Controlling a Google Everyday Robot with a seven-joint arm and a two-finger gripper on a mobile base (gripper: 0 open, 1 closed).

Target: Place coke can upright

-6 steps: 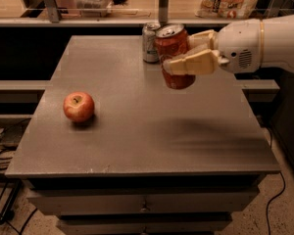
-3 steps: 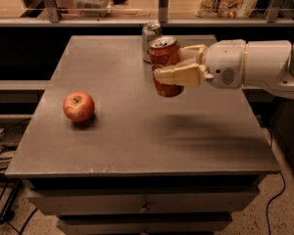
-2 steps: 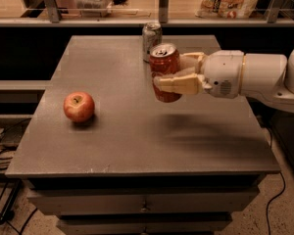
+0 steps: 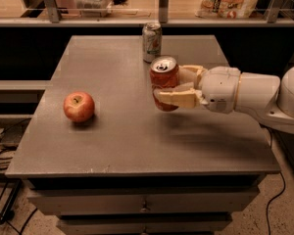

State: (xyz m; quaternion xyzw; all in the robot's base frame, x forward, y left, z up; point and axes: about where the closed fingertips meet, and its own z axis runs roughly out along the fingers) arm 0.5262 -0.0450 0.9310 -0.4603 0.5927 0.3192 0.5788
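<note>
Since a second ago the gripper (image 4: 169,85) has carried the coke can (image 4: 164,74) lower over the table (image 4: 137,146). Its fingers (image 4: 179,98) pinch the upright can, the far one mostly hidden. We cannot tell whether the base touches down. A silver can (image 4: 152,42) stands just beyond the fingers; an apple (image 4: 79,106) lies well apart.

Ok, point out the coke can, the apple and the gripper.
coke can (image 4: 163,77), camera view, red side below the rim.
apple (image 4: 79,106), camera view, its middle.
gripper (image 4: 167,86), camera view, midway in its grasp on the coke can, above the table (image 4: 112,151).
</note>
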